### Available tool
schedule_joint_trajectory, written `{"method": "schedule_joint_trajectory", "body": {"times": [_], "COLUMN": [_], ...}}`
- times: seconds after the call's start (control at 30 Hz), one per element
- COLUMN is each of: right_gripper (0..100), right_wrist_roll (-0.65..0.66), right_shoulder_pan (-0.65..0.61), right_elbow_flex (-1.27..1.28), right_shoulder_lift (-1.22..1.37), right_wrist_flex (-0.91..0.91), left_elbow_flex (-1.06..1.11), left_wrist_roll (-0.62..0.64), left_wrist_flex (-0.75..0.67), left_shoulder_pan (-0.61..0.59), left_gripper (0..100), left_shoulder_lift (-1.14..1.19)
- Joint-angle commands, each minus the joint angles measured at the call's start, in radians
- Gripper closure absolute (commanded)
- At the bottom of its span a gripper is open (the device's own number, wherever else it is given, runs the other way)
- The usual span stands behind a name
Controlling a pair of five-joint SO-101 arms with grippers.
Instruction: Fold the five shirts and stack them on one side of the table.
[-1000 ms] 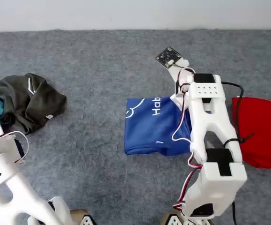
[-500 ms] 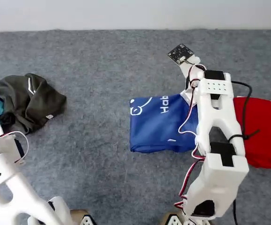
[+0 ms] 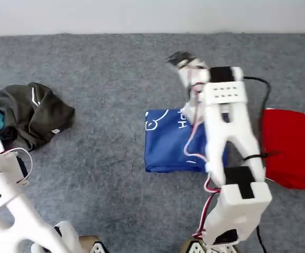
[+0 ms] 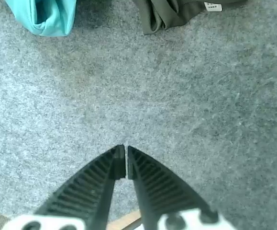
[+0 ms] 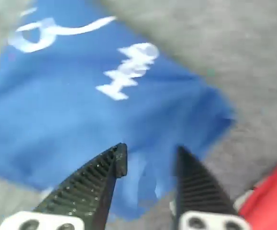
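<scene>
One folded blue shirt [image 3: 165, 142] lies on the table [image 3: 105, 68] near the red shirt [image 3: 292, 147], right gripper [image 5: 150, 153] fingers spread above it, left gripper [image 4: 126, 158] fingers pressed together, empty; risk: a shallow pinch grabs only the top layer and unfolds it.

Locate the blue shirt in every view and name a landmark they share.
High view: blue shirt right of centre, left of the red shirt.
Right wrist view: blue shirt spreads under the right tool; red shirt nearby.
Left wrist view: faces the teal shirt and dark shirt instead.
Shared landmark: the grey table cover.
</scene>
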Motion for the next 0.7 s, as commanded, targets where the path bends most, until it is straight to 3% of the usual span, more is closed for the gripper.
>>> {"method": "schedule_joint_trajectory", "body": {"times": [0.0, 0.17, 0.43, 0.67], "right_gripper": [98.7, 99.0, 99.0, 99.0], "right_wrist_roll": [-0.011, -0.025, -0.066, -0.075], "right_shoulder_pan": [-0.122, -0.255, -0.219, -0.242], "right_elbow_flex": [-0.035, 0.106, 0.569, 0.427], "right_shoulder_lift": [-0.056, -0.056, 0.001, -0.019], "right_wrist_flex": [0.094, 0.064, -0.394, -0.223], "left_elbow_flex": [-0.005, -0.005, -0.005, -0.005], "left_wrist_roll": [-0.008, -0.008, -0.008, -0.008], "left_wrist_flex": [-0.014, -0.012, -0.009, -0.009], "left_shoulder_pan": [-0.003, -0.003, -0.003, -0.003], "left_gripper": [99, 99, 99, 99], "left_shoulder_lift": [-0.014, -0.014, -0.014, -0.014]}}
